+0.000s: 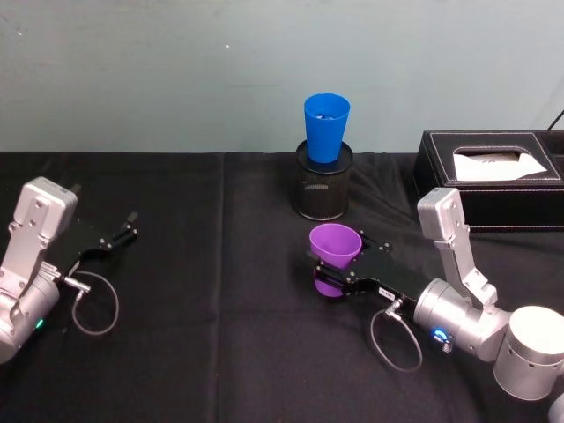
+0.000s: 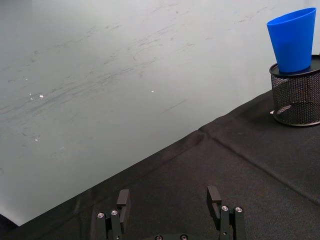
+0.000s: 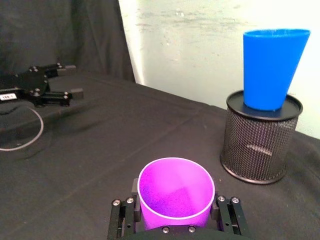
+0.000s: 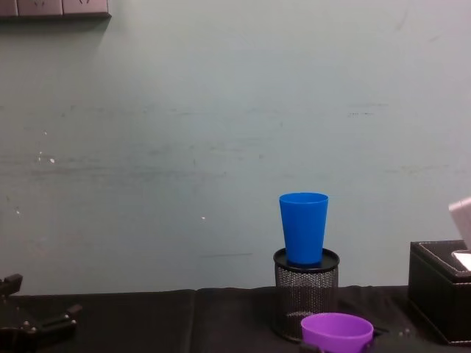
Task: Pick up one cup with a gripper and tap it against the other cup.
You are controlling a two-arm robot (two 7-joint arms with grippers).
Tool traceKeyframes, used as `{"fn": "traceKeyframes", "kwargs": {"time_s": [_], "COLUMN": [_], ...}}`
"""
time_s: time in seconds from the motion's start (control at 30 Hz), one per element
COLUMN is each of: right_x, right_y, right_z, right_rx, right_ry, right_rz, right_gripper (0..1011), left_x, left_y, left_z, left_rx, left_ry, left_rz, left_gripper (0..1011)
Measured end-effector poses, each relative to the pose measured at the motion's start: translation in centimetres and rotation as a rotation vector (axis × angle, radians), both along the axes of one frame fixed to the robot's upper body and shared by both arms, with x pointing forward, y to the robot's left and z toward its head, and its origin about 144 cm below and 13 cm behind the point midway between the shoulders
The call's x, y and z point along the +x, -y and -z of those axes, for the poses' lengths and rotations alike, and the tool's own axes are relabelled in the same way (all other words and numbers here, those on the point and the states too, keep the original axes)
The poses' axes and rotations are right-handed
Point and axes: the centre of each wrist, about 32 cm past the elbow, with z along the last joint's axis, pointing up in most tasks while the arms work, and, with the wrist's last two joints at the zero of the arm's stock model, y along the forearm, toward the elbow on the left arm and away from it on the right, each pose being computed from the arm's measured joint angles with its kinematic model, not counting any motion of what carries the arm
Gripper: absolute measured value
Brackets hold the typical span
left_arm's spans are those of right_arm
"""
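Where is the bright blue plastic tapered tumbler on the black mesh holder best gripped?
Probably its bare upper wall under the rim, level from the front: the blue tumbler stands upright, narrow base resting on the black mesh holder. The left gripper lies open at the left; the right gripper holds the purple plastic cup.

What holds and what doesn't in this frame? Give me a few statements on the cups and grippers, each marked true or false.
1. The right gripper is shut on the purple cup. True.
2. The blue cup lies on its side on the table. False: it stands upright on top of the mesh holder.
3. The two cups are touching. False: they are apart, and the purple cup is nearer the robot than the holder.
4. The left gripper is open and holds nothing. True.
5. The tissue box is on the robot's left. False: the tissue box sits at the right.
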Motion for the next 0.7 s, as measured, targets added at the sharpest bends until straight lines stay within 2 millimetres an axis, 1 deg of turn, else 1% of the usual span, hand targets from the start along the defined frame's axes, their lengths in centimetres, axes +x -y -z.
{"fn": "traceKeyframes", "kwargs": {"time_s": [0.07,0.27,0.5,0.53,0.57,0.63,0.7], "right_x": [-0.1,-0.6,-1.1,-1.1,-1.2,-1.3,-1.3], "right_y": [-0.1,-0.1,0.4,0.4,0.5,0.6,0.6], "right_z": [-0.3,-2.2,-5.4,-5.4,-5.9,-6.2,-6.1], "right_rx": [0.002,-0.002,-0.004,-0.004,-0.003,-0.002,-0.002], "right_ry": [0.005,0.047,0.116,0.116,0.125,0.131,0.128], "right_rz": [-0.003,-0.007,0.014,0.014,0.019,0.026,0.026], "right_gripper": [743,734,734,734,734,734,734], "left_x": [0.0,0.0,0.0,0.0,0.0,0.0,0.0], "left_y": [0.0,0.0,0.0,0.0,0.0,0.0,0.0], "left_z": [0.0,0.0,0.0,0.0,0.0,0.0,0.0], "left_rx": [0.0,0.0,0.0,0.0,0.0,0.0,0.0], "left_ry": [0.0,0.0,0.0,0.0,0.0,0.0,0.0], "left_rz": [0.0,0.0,0.0,0.0,0.0,0.0,0.0], "left_gripper": [1000,1000,1000,1000,1000,1000,1000]}}
